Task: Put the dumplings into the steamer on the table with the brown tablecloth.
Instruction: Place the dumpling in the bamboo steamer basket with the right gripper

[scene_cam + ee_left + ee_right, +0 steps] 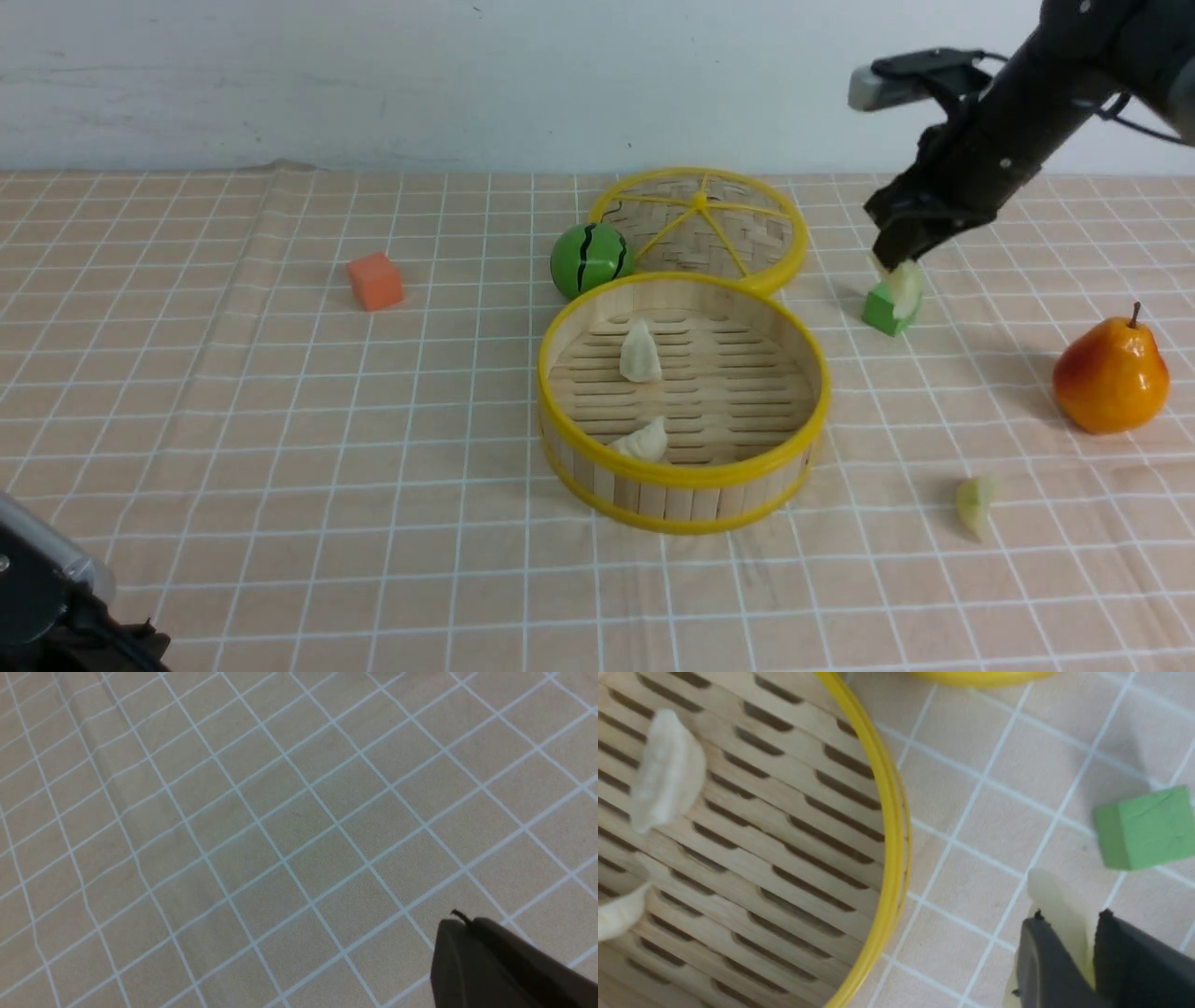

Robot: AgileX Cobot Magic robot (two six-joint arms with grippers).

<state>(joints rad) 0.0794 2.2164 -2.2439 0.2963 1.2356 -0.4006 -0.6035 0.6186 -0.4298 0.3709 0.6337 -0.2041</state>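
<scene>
The steamer [558,347], a round bamboo basket with yellow rims, stands mid-table on the brown tablecloth [280,420]. Two cream dumplings [640,352] [644,439] lie on its slatted floor. A pale green dumpling [974,504] rests on the cloth to the steamer's front right. My right gripper [898,263] is shut on another pale green dumpling [907,286] held well above the cloth; in the right wrist view this dumpling [1052,891] sits pinched between the black fingers of the gripper [1070,917]. My left gripper [460,919] is shut and empty, over bare cloth.
The flat woven lid [700,224] lies behind the steamer, with a green striped ball [588,259] at its left. An orange cube [375,280] sits at mid-left, a green cube [880,310] under my right gripper, and a pear [1111,373] at far right.
</scene>
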